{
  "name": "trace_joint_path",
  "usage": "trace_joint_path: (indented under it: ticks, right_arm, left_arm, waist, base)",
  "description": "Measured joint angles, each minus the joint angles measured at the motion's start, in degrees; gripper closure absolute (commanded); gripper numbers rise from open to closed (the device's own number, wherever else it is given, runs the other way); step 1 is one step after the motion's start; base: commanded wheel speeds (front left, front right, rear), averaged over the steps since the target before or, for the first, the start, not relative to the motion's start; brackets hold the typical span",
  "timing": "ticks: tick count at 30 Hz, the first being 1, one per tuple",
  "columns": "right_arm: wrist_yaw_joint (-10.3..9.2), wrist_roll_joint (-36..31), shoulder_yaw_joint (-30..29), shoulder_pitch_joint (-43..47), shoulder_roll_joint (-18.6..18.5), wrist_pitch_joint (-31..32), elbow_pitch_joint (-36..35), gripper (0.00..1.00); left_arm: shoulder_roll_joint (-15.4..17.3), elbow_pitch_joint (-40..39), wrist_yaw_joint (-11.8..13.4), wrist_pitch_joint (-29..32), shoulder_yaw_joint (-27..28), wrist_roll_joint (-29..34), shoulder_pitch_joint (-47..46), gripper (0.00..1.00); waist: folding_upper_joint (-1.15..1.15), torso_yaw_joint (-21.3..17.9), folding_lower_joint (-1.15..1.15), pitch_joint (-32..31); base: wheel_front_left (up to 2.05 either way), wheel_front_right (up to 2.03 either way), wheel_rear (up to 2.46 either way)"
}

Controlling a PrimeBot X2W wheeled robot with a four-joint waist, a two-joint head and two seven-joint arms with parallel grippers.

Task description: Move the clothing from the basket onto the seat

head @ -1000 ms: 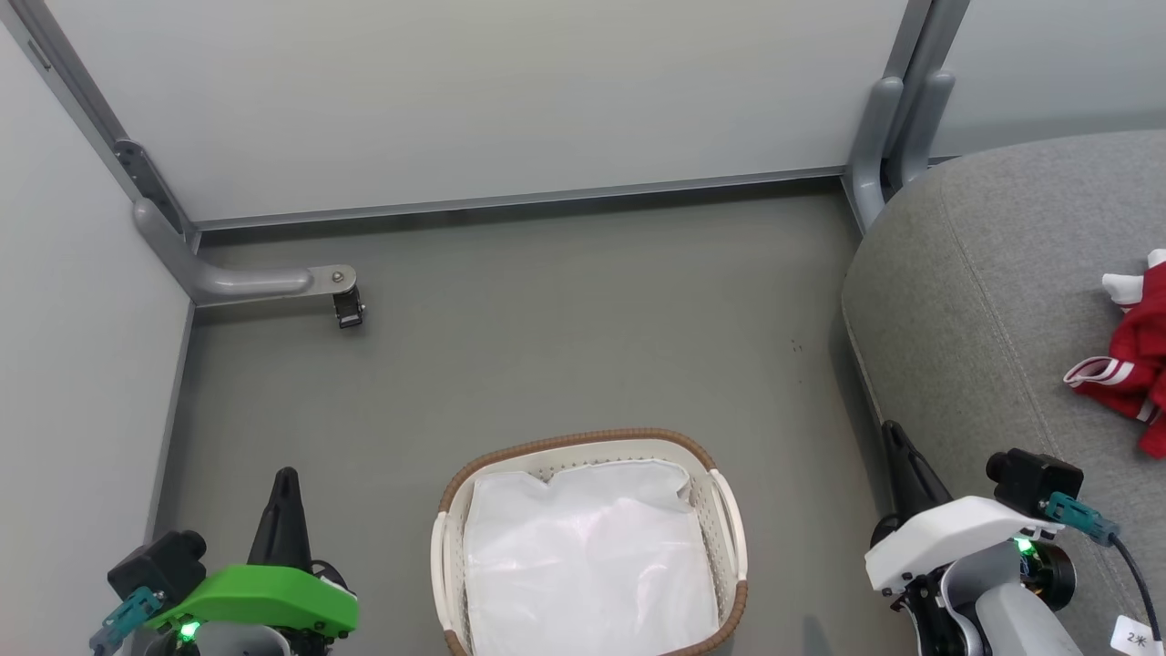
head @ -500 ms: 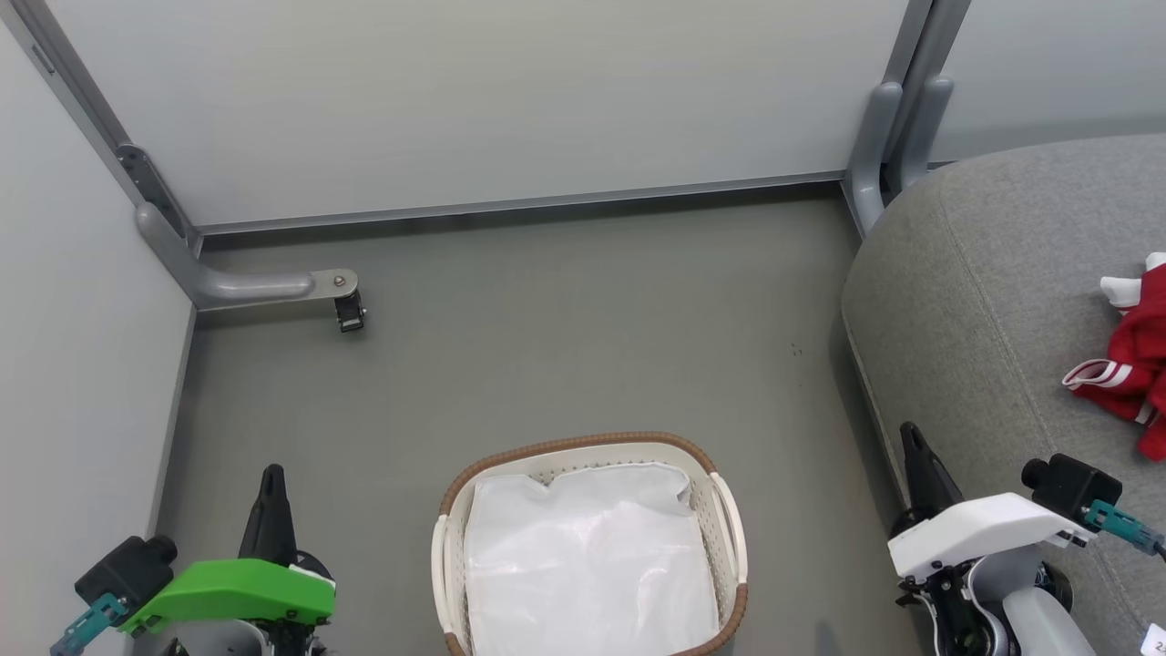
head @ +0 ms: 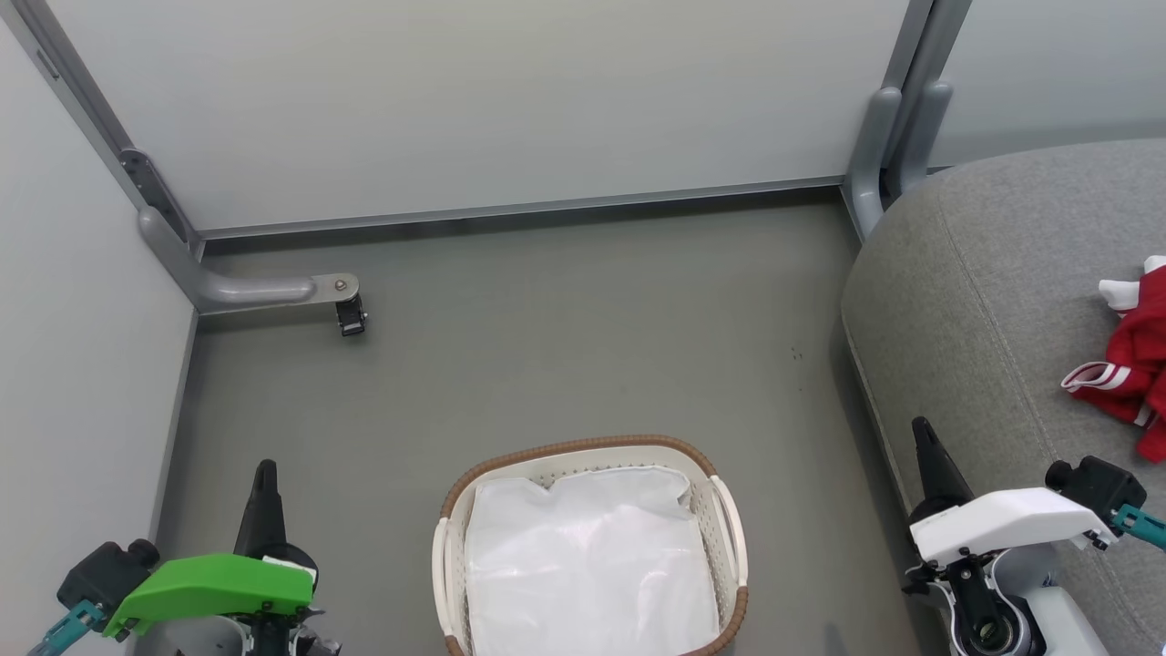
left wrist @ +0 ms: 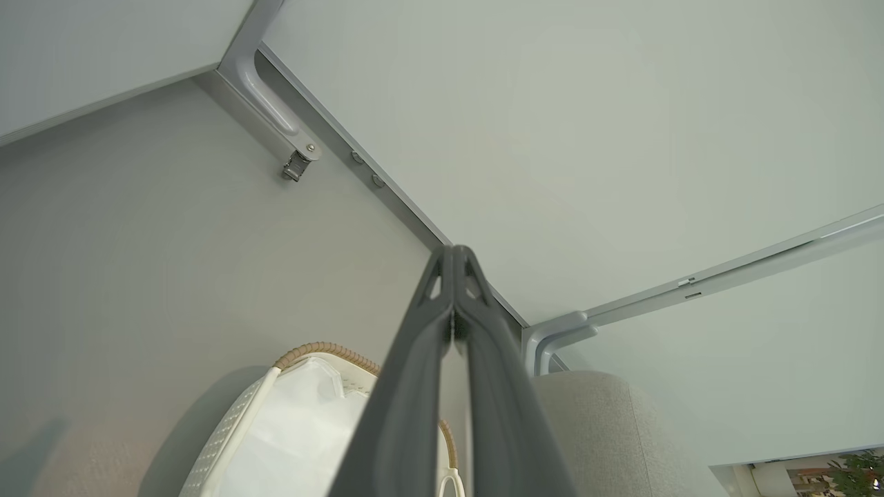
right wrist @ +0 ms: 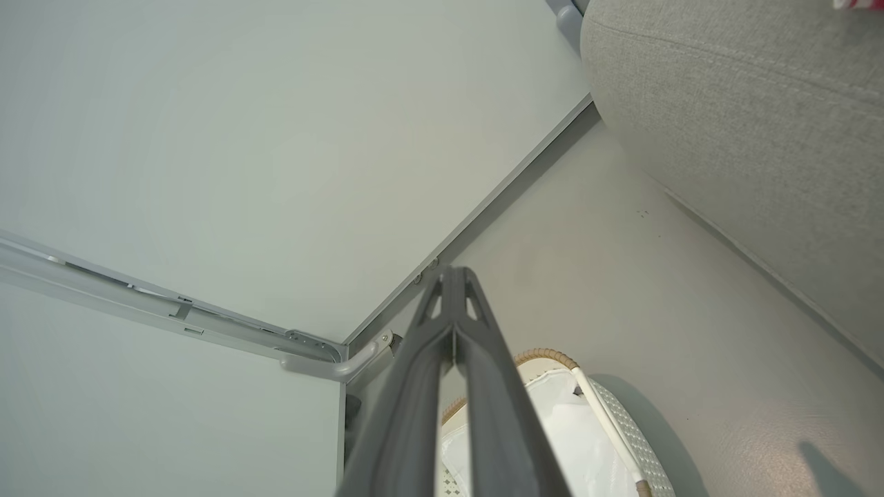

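The grey floor [head: 565, 346] has a wide open patch in the middle, between the back wall [head: 510, 100] and the basket [head: 583, 446]. The back wall runs straight along the far edge of the floor. A side wall [head: 73, 364] closes the left edge. In the left corner a grey metal foot [head: 264, 287] sticks out onto the floor, with a small dark piece [head: 351, 319] at its end. In the right corner stand two grey posts [head: 897, 137], just beside the round edge of the seat [head: 984, 301].

The basket sits on the floor at the bottom middle of the head view. A strip of floor lies between it and the seat. A brown rim goes round its top, and white handles [head: 729, 528] sit on its sides. Inside lies a crumpled white liner [head: 592, 565].

The clothing [head: 1130, 364] — red with white stripes — lies in a heap on top of the seat, at the right edge of the head view, well apart from the basket.

The left gripper [head: 264, 469] is at the lower left, beside the basket but not touching it. Its two dark fingers are pinched tight together, tip to tip. The right gripper [head: 922, 426] is at the lower right, near the seat's edge — its fingers are pinched tight together too.
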Motion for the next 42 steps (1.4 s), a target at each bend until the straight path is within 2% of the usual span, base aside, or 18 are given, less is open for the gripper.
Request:
trace_joint_path:
  ticks: [42]
  right_arm:
    - [-0.01, 23.96, -3.49, 1.29, -0.12, 6.22, -4.08, 1.0]
  left_arm:
    - [0.03, -3.38, 0.0, 6.28, 2.57, -21.8, -0.36, 1.0]
  waist:
    - [0.0, 0.09, 0.0, -1.21]
  base:
    - [0.0, 0.0, 0.0]
